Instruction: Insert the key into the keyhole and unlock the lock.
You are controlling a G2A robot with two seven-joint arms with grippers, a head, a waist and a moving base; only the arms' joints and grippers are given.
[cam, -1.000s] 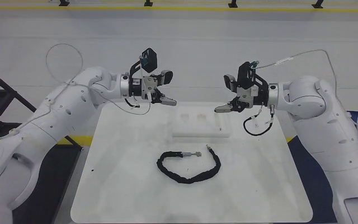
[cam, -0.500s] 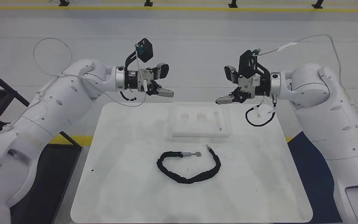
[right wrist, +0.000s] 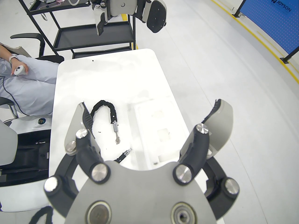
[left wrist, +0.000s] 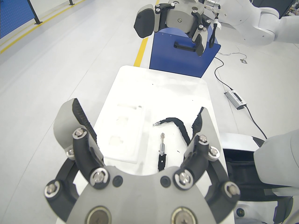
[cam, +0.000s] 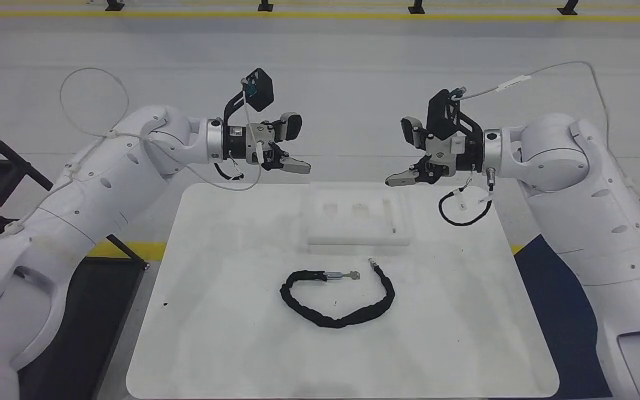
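A black sleeved cable lock (cam: 335, 300) lies curved in the middle of the white table (cam: 220, 330). Its silver lock cylinder (right wrist: 115, 127) has a small metal key (right wrist: 117, 139) in line with it and touching it. The lock's pin end (right wrist: 127, 151) lies free beside the key (left wrist: 161, 138). My left gripper (cam: 293, 147) hangs open above the table's far left edge, holding nothing. My right gripper (cam: 404, 160) hangs open above the far right edge, also holding nothing. Both wrist views look down on the cable lock (left wrist: 179, 127) between open fingers.
A white foam tray (cam: 358, 222) with shallow recesses sits behind the lock, a tiny dark item in one recess (left wrist: 139, 106). A blue box (left wrist: 184, 54) stands beyond one end of the table, a black shelf cart (right wrist: 93, 36) beyond the other.
Between one second and half a second ago both arms pulled back from the tray and rose toward the far edge. Since then nothing has moved.
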